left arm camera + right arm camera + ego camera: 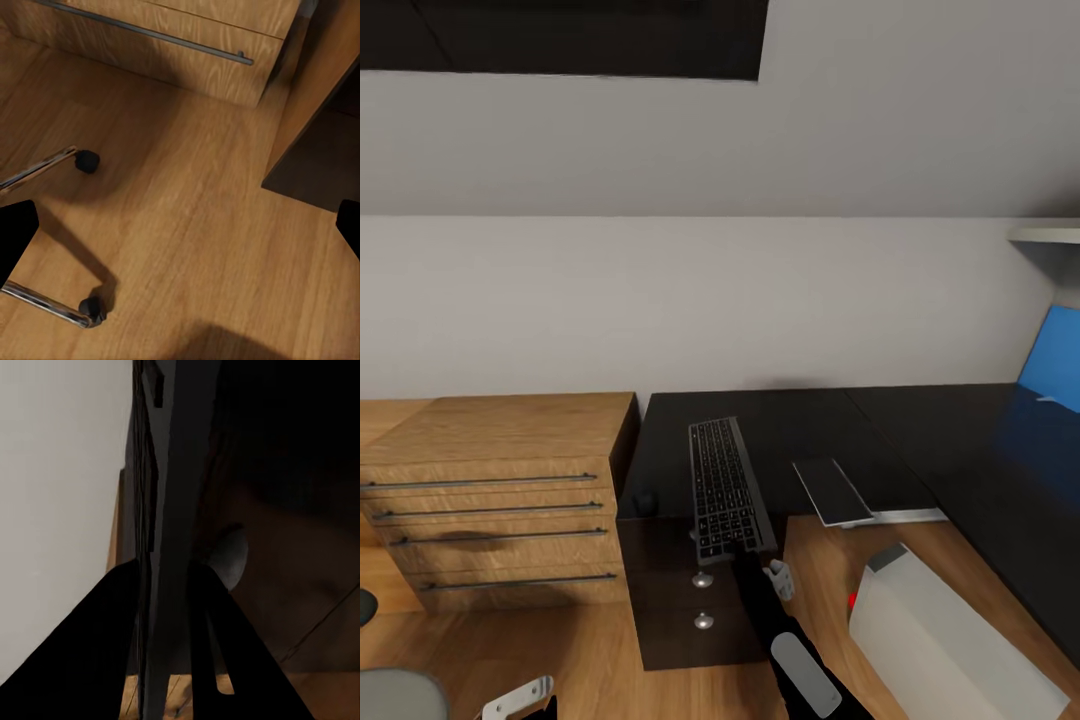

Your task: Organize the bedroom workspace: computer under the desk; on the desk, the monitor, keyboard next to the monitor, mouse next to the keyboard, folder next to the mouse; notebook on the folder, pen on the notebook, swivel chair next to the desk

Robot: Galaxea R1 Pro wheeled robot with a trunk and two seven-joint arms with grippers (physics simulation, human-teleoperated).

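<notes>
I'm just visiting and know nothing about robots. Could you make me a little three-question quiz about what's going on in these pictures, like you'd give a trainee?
1. True or false: the right gripper is clamped on the near edge of the keyboard.
2. What stands beside the black desk, toward the robot's left?
A. a wooden dresser with long bar handles
B. a bookshelf
C. a bed
3. Fill in: in the left wrist view, the left gripper hangs over a wooden floor, near the chrome legs and black ______ of a chair.

Key: 1 true; 2 A, the wooden dresser; 3 casters.
</notes>
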